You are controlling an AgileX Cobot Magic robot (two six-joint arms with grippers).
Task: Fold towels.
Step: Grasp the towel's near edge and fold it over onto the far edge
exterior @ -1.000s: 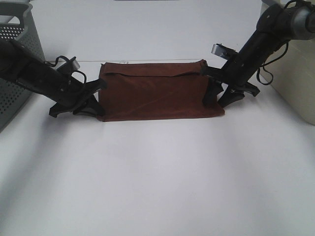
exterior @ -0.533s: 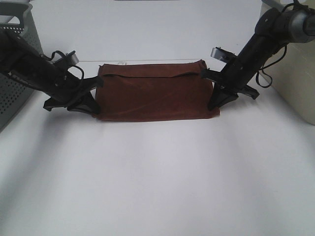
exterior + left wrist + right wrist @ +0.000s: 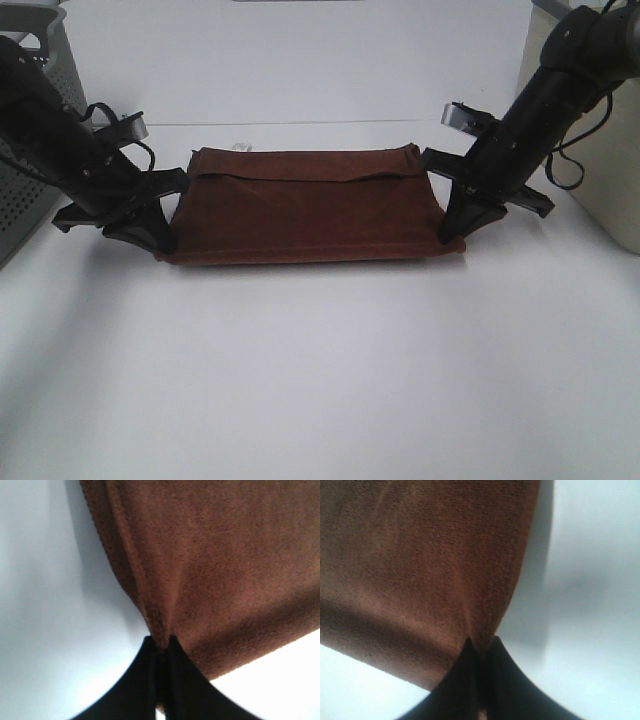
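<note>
The dark reddish-brown towel (image 3: pixel 310 205) lies folded in a wide rectangle on the white table, stretched taut between both arms. My left gripper (image 3: pixel 165 243) is shut on the towel's near left corner. My right gripper (image 3: pixel 450 240) is shut on its near right corner. In the left wrist view the black fingers (image 3: pixel 160 680) pinch the towel's hemmed edge (image 3: pixel 150 610). In the right wrist view the fingers (image 3: pixel 480 675) pinch the towel's edge (image 3: pixel 485 625) the same way. The white tag peeks out at the towel's far edge.
A grey perforated basket (image 3: pixel 35 130) stands at the far left behind the left arm. A cream container (image 3: pixel 600 150) stands at the far right. The white tabletop (image 3: pixel 320 380) stretches in front of the towel.
Both grippers have moved outward and toward the front with the near corners. The towel has been pulled wider and flatter, and its near edge sits closer to the front.
</note>
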